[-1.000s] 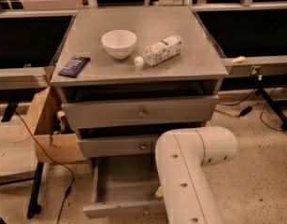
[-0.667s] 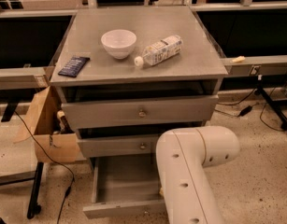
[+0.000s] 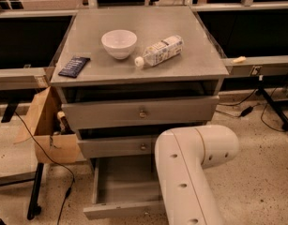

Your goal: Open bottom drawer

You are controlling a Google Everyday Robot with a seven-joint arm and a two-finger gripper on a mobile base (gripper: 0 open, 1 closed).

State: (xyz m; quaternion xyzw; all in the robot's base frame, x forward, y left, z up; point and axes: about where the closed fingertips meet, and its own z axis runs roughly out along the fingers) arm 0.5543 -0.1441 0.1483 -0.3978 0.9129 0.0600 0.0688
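One light, stiff box, I'd guess: bottom drawer (image 3: 120, 210) under the worktop's (image 3: 134, 76) front edge, best grabbed by its knob (image 3: 144, 213). Hand's hidden behind the arm (image 3: 190, 172), can't tell its grip.

Three drawers (image 3: 141, 112) (image 3: 129, 147) (image 3: 125, 210); one each of bowl (image 3: 119, 43), bottle (image 3: 160, 52), packet (image 3: 74, 66), box (image 3: 49, 132); claw hidden behind arm (image 3: 190, 172).

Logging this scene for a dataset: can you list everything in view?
cabinet: one, grey, centre
top drawer: one, grey, under the cabinet top
middle drawer: one, grey, below it
bottom drawer: one, grey, lowest, pulled open
bowl: one, white, on cabinet top
bottle: one, pale label, lying beside bowl
packet: one, dark blue, top's left edge
cardboard box: one, brown, left of cabinet
arm: one, white, front right, over the open drawer
claw: not in view
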